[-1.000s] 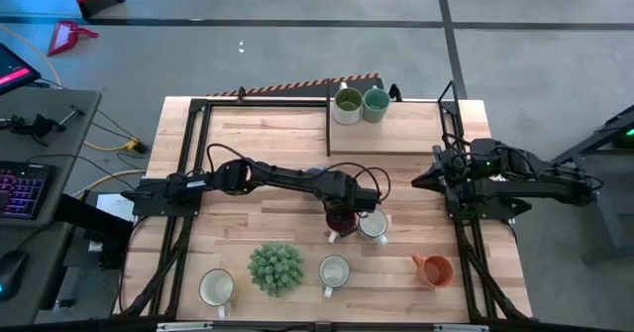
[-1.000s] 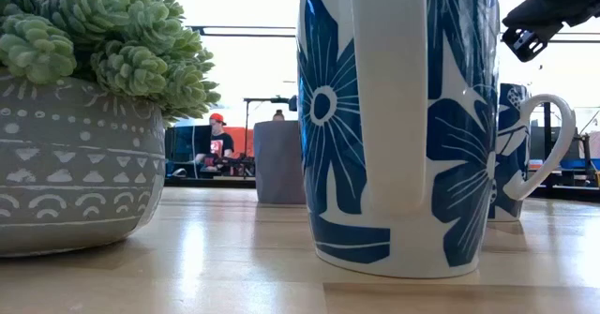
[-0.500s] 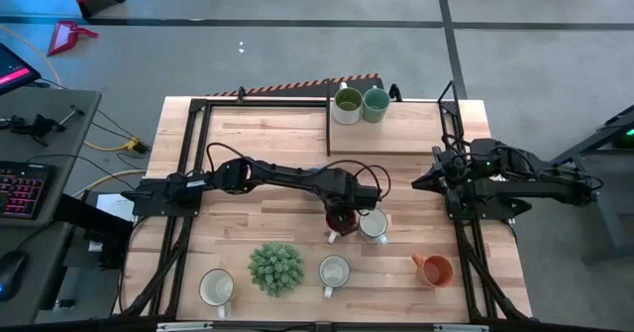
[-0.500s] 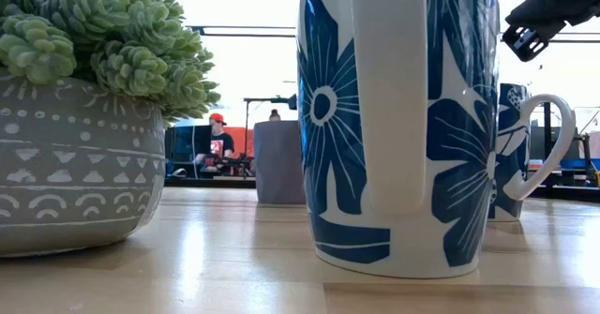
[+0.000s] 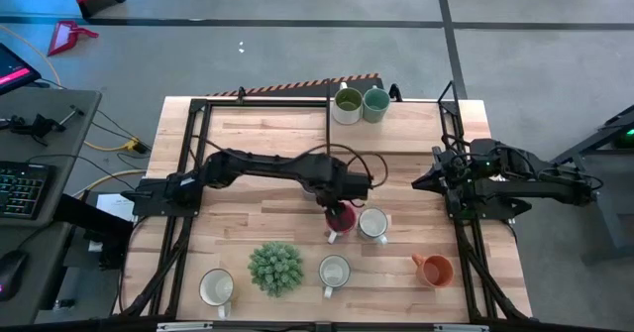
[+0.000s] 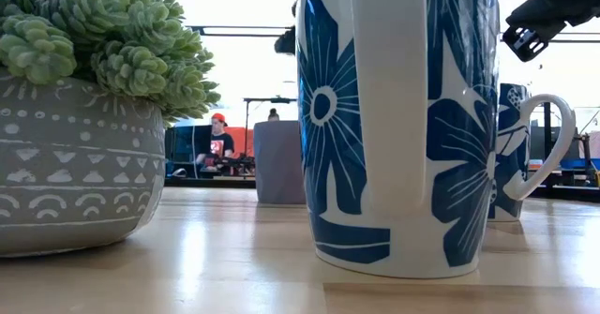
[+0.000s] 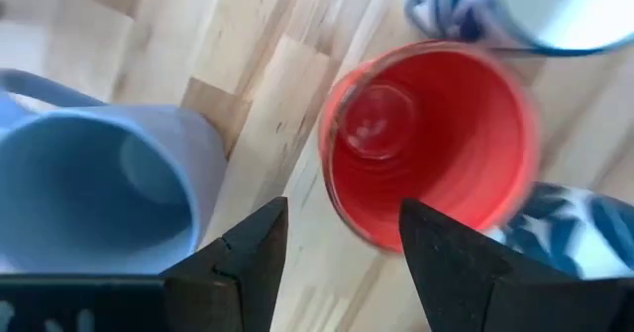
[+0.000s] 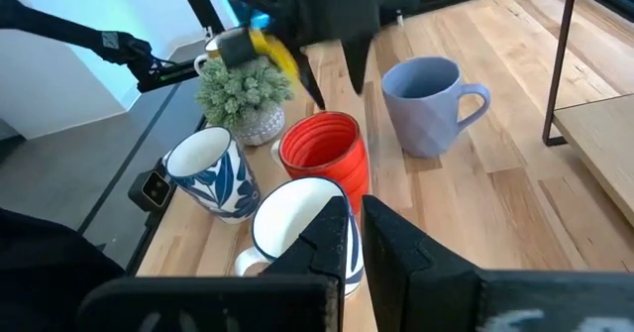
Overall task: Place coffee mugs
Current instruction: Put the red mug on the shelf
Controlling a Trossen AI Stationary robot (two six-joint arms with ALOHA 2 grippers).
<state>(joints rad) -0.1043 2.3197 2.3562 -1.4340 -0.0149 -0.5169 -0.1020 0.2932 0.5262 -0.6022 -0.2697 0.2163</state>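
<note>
A red mug (image 5: pixel 340 219) stands upright on the wooden table, with a white flower-patterned mug (image 5: pixel 373 224) just right of it. A blue-grey mug (image 8: pixel 431 104) stands on the red mug's far side. My left gripper (image 7: pixel 342 238) hangs open, pointing down, just above the red mug (image 7: pixel 431 144) and clear of it, with the blue-grey mug (image 7: pixel 94 188) beside it. My right gripper (image 8: pixel 357 235) waits shut at the table's right edge (image 5: pixel 421 181). An olive mug (image 5: pixel 348 102) and a teal mug (image 5: pixel 375 102) stand on the far shelf.
Along the near edge stand a white mug (image 5: pixel 216 287), a spiky potted plant (image 5: pixel 275 268), a flower-patterned mug (image 5: pixel 334 271) and an orange mug (image 5: pixel 434 269). A black frame (image 5: pixel 188 164) borders the table. A person sits far behind the table (image 6: pixel 217 141).
My left gripper has risen straight up off the red mug, drawing a little toward the table's far edge. The red mug stays standing where it was, and more of it now shows from above.
</note>
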